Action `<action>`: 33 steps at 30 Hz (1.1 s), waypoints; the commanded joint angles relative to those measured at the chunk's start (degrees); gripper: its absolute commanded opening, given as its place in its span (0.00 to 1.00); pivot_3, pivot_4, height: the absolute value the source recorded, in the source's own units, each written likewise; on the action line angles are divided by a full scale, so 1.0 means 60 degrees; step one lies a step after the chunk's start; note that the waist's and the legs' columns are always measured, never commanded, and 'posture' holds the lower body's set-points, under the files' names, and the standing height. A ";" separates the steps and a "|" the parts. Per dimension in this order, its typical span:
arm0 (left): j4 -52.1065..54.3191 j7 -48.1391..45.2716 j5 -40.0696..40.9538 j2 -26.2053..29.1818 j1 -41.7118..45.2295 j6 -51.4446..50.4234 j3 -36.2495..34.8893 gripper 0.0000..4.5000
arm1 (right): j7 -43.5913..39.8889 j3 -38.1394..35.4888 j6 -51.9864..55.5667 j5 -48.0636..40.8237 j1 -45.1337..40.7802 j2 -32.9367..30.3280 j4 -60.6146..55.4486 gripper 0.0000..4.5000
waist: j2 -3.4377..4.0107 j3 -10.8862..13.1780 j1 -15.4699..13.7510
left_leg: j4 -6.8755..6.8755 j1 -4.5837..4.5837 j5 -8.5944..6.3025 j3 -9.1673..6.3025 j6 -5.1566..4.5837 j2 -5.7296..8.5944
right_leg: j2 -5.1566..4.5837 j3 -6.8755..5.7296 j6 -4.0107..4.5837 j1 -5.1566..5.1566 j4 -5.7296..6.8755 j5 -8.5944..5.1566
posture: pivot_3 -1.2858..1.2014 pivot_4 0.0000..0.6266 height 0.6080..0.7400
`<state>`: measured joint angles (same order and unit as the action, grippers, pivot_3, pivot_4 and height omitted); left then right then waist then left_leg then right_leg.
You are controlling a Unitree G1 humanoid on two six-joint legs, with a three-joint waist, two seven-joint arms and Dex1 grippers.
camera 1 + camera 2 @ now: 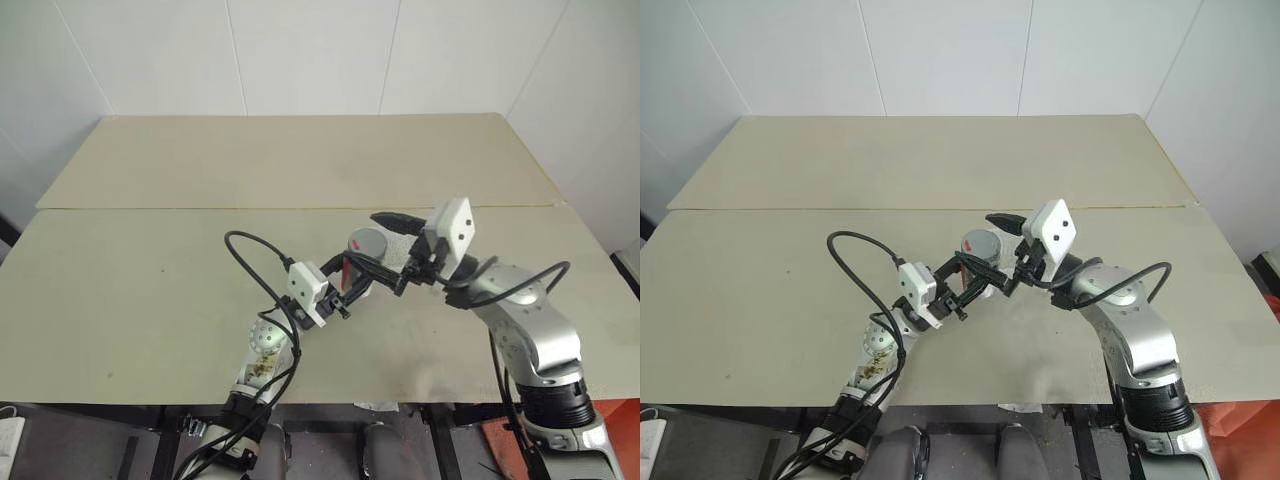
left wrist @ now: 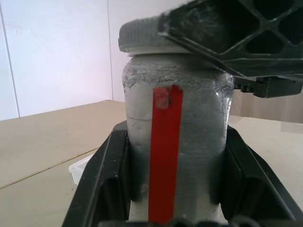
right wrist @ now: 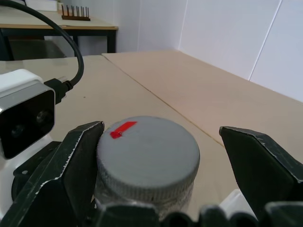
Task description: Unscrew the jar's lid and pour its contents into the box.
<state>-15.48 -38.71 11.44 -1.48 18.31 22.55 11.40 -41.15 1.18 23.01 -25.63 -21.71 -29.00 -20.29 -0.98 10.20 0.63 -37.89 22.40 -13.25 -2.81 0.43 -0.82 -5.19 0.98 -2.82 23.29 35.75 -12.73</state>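
The jar (image 2: 175,156) is held up above the middle of the tabletop (image 1: 150,270), near the robot, upright with its red mark facing the left wrist. The left hand (image 1: 345,290) is clamped on its body, one finger on either side. The lid (image 3: 144,158) is still on the jar, grey and ribbed at the rim, with a small red mark on top.

The right hand (image 3: 156,156) has its fingers spread wide to either side of the lid: one finger sits just beside or against the rim, the other well apart from it. So it is placed for the grip but has not closed.

By my reading, the task is at its early stage: the jar is picked up and steadied, while gripping, unscrewing and removing the lid all remain. Pouring is also left. A corner of the clear box (image 2: 80,168) shows on the tabletop beyond the jar, with nothing visibly in it.
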 commanded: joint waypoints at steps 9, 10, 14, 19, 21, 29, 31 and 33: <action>0.0121 -0.0126 0.0188 -0.0027 0.0169 0.0263 -0.0088 0.43 | -0.0153 -0.0881 -0.0021 -0.0599 0.0485 -0.0461 -0.0724 0.99 | 0.0000 0.0000 0.0008 | 0.0000 -0.0002 0.0000 0.0001 0.0000 0.0000 | 0.0000 0.0002 -0.0017 0.0000 0.0003 -0.0010 | 0.52 0.24 1.00; 0.0116 -0.0136 0.0188 -0.0028 0.0172 0.0269 -0.0087 0.43 | -0.0187 -0.0879 0.0011 -0.0676 0.0490 -0.0479 -0.0755 0.99 | 0.0000 0.0000 0.0009 | 0.0000 -0.0002 0.0000 0.0001 0.0000 0.0000 | 0.0001 0.0002 -0.0017 0.0000 0.0003 -0.0010 | 0.52 0.24 1.00; 0.0111 -0.0162 0.0196 -0.0039 0.0179 0.0274 -0.0083 0.43 | -0.0363 -0.0855 0.0128 -0.0917 0.0480 -0.0540 -0.0863 0.99 | 0.0000 0.0000 0.0006 | 0.0000 -0.0003 0.0000 -0.0001 0.0000 -0.0001 | 0.0001 0.0001 -0.0018 0.0000 0.0003 -0.0011 | 0.52 0.24 1.00; 0.0140 -0.0155 0.0159 -0.0046 0.0149 0.0297 -0.0086 0.43 | -0.0643 -0.0793 0.0260 -0.1260 0.0467 -0.0635 -0.0934 0.99 | 0.0000 0.0000 0.0007 | 0.0000 -0.0002 0.0000 0.0000 0.0000 -0.0001 | 0.0001 0.0001 -0.0017 -0.0001 0.0002 -0.0010 | 0.52 0.24 1.00; 0.0168 -0.0145 0.0154 -0.0051 0.0124 0.0300 -0.0077 0.43 | -0.0685 -0.0730 0.0266 -0.1282 0.0442 -0.0639 -0.0889 0.99 | 0.0000 0.0000 0.0007 | 0.0000 -0.0002 0.0000 0.0000 0.0000 -0.0001 | 0.0001 0.0001 -0.0017 -0.0001 0.0002 -0.0010 | 0.52 0.24 1.00; 0.0204 -0.0103 0.0129 -0.0057 0.0092 0.0347 -0.0067 0.43 | -0.0613 -0.0379 0.0399 -0.1143 0.0015 -0.0518 -0.0469 0.99 | 0.0000 0.0000 0.0007 | 0.0000 -0.0004 0.0000 -0.0001 0.0000 -0.0002 | 0.0003 0.0001 -0.0023 -0.0001 0.0004 -0.0014 | 0.52 0.24 1.00; 0.0207 -0.0088 0.0116 -0.0053 0.0088 0.0364 -0.0071 0.43 | -0.0625 -0.0324 0.0383 -0.1111 -0.0064 -0.0492 -0.0393 0.99 | 0.0000 0.0000 0.0004 | 0.0000 -0.0003 0.0000 -0.0001 0.0000 0.0000 | 0.0002 0.0001 -0.0021 -0.0001 0.0003 -0.0013 | 0.52 0.24 1.00; 0.0211 -0.0069 0.0113 -0.0051 0.0083 0.0379 -0.0082 0.43 | -0.0637 -0.0256 0.0378 -0.1072 -0.0118 -0.0457 -0.0328 0.99 | 0.0000 0.0000 0.0002 | 0.0000 -0.0002 0.0000 0.0001 0.0000 0.0000 | 0.0000 0.0001 -0.0019 -0.0001 0.0002 -0.0012 | 0.52 0.24 1.00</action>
<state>-15.69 -39.35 11.58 -1.45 18.40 23.43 11.04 -44.94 -0.34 25.54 -32.20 -21.49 -31.95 -21.55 -0.98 10.20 0.64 -37.89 22.38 -13.25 -2.80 0.43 -0.82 -5.19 0.98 -2.92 23.28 35.77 -12.79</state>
